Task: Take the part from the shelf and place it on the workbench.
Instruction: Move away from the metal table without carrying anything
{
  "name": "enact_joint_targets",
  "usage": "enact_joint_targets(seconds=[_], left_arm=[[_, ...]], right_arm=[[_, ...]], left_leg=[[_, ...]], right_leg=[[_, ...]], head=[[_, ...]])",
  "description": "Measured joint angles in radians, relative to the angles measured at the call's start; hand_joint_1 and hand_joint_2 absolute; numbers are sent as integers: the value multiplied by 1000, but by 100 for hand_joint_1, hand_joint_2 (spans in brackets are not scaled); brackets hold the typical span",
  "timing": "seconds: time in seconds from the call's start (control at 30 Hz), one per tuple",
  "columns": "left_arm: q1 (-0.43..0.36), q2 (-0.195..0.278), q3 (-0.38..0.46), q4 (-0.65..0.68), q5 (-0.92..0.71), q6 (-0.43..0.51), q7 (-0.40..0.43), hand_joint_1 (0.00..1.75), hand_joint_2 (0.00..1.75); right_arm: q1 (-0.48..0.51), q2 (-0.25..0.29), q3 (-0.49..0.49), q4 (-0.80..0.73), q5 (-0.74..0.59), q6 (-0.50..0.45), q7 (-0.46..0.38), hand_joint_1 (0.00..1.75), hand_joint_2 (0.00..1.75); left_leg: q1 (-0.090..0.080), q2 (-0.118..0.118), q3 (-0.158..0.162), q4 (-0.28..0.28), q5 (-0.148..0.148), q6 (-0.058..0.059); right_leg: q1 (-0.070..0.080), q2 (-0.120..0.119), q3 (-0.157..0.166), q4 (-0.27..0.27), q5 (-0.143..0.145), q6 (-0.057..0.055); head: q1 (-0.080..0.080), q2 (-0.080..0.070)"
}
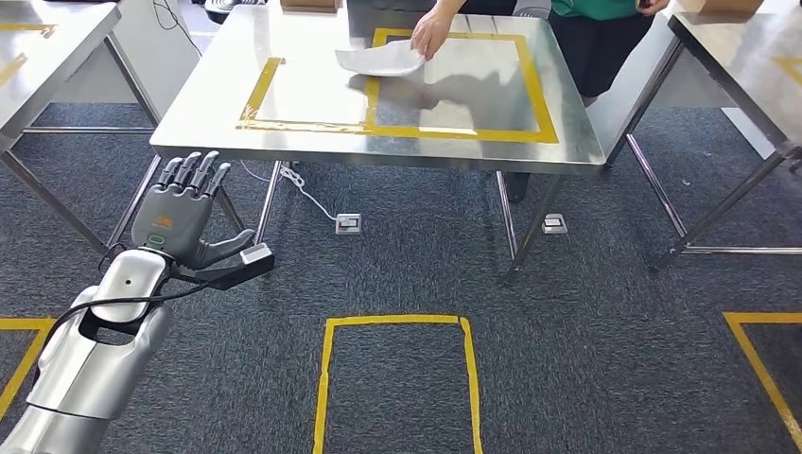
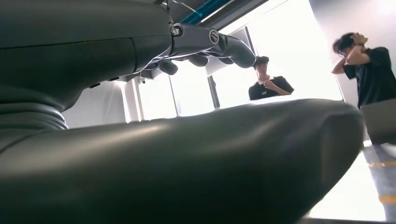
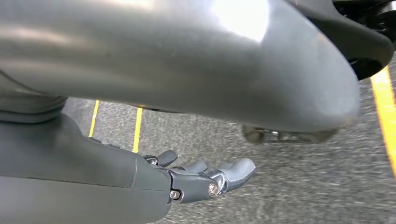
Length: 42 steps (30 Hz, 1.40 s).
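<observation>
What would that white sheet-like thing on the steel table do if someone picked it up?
The white part looks thin and curved, so it would probably flex or droop rather than stay stiff. It seems light: a person's hand rests on one edge. On the smooth metal workbench it would likely slide easily.

Three steel tables [image 1: 378, 142], one white part [image 1: 380, 61]

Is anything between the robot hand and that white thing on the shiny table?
Nothing solid blocks it. The left robot hand hangs in front of the table, below its edge, holding nothing. But a person's hand is resting on the white part.
</observation>
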Motion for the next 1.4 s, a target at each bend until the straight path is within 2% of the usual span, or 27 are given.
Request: enact_joint_targets(seconds=[0.03,0.1,0.13,0.17,0.23,0.3,0.33,0.37,0.43,0.47,0.5,0.53,0.57,0.63,0.67,0.7,0.77,0.83,0.9,0.97,1.0,1.03,1.1,1.17,1.2,1.3,1.4], left_arm=[[12,-1,8,5,0,0,-3,0,0],[40,-6,26,10,1,3,-9,0,0],[54,-9,36,12,2,6,-13,0,0],[68,-13,44,13,3,9,-16,0,0],[90,-19,55,16,4,14,-20,0,0],[105,-22,64,18,6,16,-22,0,0],[109,-22,69,19,6,16,-22,0,0],[112,-23,74,21,7,16,-22,0,0],[116,-23,79,26,8,16,-22,0,0],[119,-24,80,28,8,16,-22,0,0],[122,-24,82,30,8,16,-22,0,0],[125,-25,83,32,9,16,-22,0,0],[126,-26,86,34,12,14,-23,0,0],[127,-33,92,46,21,10,-26,0,0],[129,-40,96,58,28,7,-27,0,0],[133,-49,101,76,35,4,-27,0,0],[149,-74,114,127,43,2,-16,0,0],[167,-104,131,188,42,-1,11,0,0],[183,-130,150,253,38,-6,41,0,0],[193,-150,176,346,46,-3,66,0,0],[197,-159,195,413,56,4,81,0,44],[201,-167,218,486,69,14,100,0,87],[212,-180,267,627,87,38,154,0,175],[220,-189,312,737,104,64,201,0,175],[223,-192,335,781,118,79,212,0,175],[235,-196,412,886,175,124,223,0,175],[256,-201,512,965,256,156,256,0,175]], right_arm=[[0,0,0,0,0,0,0,0,0],[0,-1,0,0,-2,0,-2,0,0],[-1,-2,0,0,-3,1,-4,0,0],[-1,-3,0,0,-5,2,-5,0,0],[0,-4,0,0,-7,3,-8,0,0],[0,-4,0,0,-7,2,-9,0,0],[-1,-4,0,0,-7,1,-9,0,0],[-1,-4,0,0,-7,1,-10,0,0],[-1,-4,0,0,-7,1,-10,0,0],[-1,-4,0,0,-7,1,-10,0,0],[0,-4,0,0,-7,1,-10,0,0],[0,-4,0,0,-8,1,-11,0,0],[0,-4,0,0,-9,1,-11,0,0],[0,-4,0,0,-14,1,-10,0,0],[0,-4,0,-1,-16,1,-9,0,0],[0,-4,0,-1,-17,1,-7,0,0],[1,-4,0,-1,-18,1,-2,0,0],[2,-4,0,-1,-16,1,2,0,0],[2,-4,0,-1,-13,2,2,0,0],[2,-4,0,-1,-7,3,4,0,0],[3,-4,0,-1,-3,3,6,0,0],[3,-4,0,-1,0,3,7,0,0],[4,-4,0,-1,7,3,7,0,0],[4,-5,0,-1,11,3,7,0,0],[5,-5,0,-1,12,3,7,0,0],[8,-4,0,-1,19,2,7,0,0],[9,-4,1,-1,29,-2,4,0,0]], left_leg=[[0,0,-12,0,9,-2],[0,1,-29,1,25,-7],[1,1,-34,0,33,-12],[2,2,-36,-2,41,-17],[5,2,-37,-10,58,-30],[6,0,-43,-11,58,-40],[6,-1,-52,8,33,-43],[6,-2,-66,48,-8,-46],[6,-2,-100,175,-102,-52],[7,-2,-110,232,-126,-56],[7,-2,-107,264,-128,-59],[9,-2,-87,261,-110,-62],[11,-1,-49,220,-83,-65],[13,-1,46,86,-67,-70],[12,-2,80,34,-75,-66],[9,-4,96,5,-88,-58],[6,-5,95,0,-88,-35],[7,-2,88,0,-79,-17],[7,0,77,-1,-67,-5],[5,0,64,0,-58,-1],[4,0,59,0,-55,-1],[3,1,57,0,-53,-2],[1,4,57,0,-51,-4],[1,5,54,0,-49,-10],[1,5,52,1,-48,-14],[3,2,49,2,-47,-19],[6,3,51,-5,-43,-26]], right_leg=[[0,0,28,-19,20,-2],[3,3,129,-149,57,-13],[6,4,178,-219,61,-20],[10,6,211,-270,59,-28],[18,7,226,-306,59,-40],[14,4,218,-318,79,-54],[11,2,210,-324,92,-61],[8,0,201,-329,105,-66],[8,-3,175,-328,126,-71],[8,-4,162,-326,135,-70],[7,-4,147,-323,143,-69],[5,-5,133,-320,151,-65],[3,-5,119,-315,157,-61],[1,-6,94,-299,166,-50],[2,-6,87,-293,170,-44],[3,-6,83,-289,174,-38],[3,-5,81,-287,184,-26],[-1,-4,71,-266,166,-14],[-4,-4,35,-176,99,-3],[-4,-3,-9,-53,33,2],[-4,-3,-15,-22,22,1],[-3,-3,-1,-28,30,-2],[2,0,73,-138,81,-15],[9,6,141,-256,110,-33],[12,8,157,-287,113,-37],[14,6,160,-301,113,-25],[17,6,159,-299,113,-31]], head=[[0,0],[1,0],[1,0],[1,0],[3,0],[5,0],[4,0],[2,0],[-1,0],[-1,0],[-1,0],[-1,0],[-1,0],[-4,0],[-5,0],[-5,0],[-3,0],[-2,0],[2,0],[4,0],[5,0],[5,0],[6,0],[6,0],[6,0],[7,0],[7,0]])
